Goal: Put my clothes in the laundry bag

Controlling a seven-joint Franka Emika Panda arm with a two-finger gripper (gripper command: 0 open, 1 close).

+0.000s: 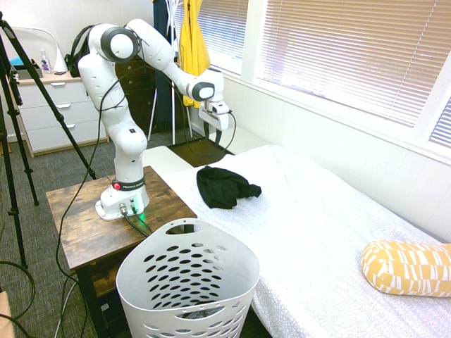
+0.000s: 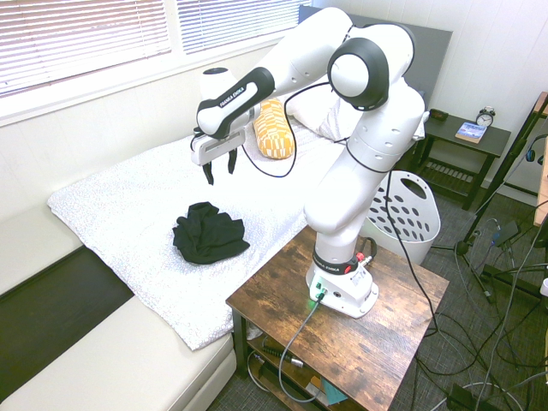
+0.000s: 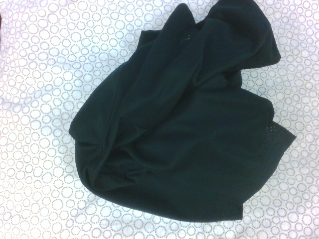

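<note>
The clothes are a crumpled black garment lying on the white bed cover, near the bed's end; they also show as the clothes and fill most of the wrist view as the clothes. My gripper hangs well above them, open, with nothing between its fingers; in the first exterior view the gripper is seen from the side. The laundry bag, a tall white holed basket, stands on the floor beside the bed and the wooden table, and shows as the laundry bag behind the arm.
A yellow patterned pillow lies at the bed's far end. A yellow garment hangs by the window. The arm stands on a wooden table. A low white bench runs along the bed's end. A dresser stands behind.
</note>
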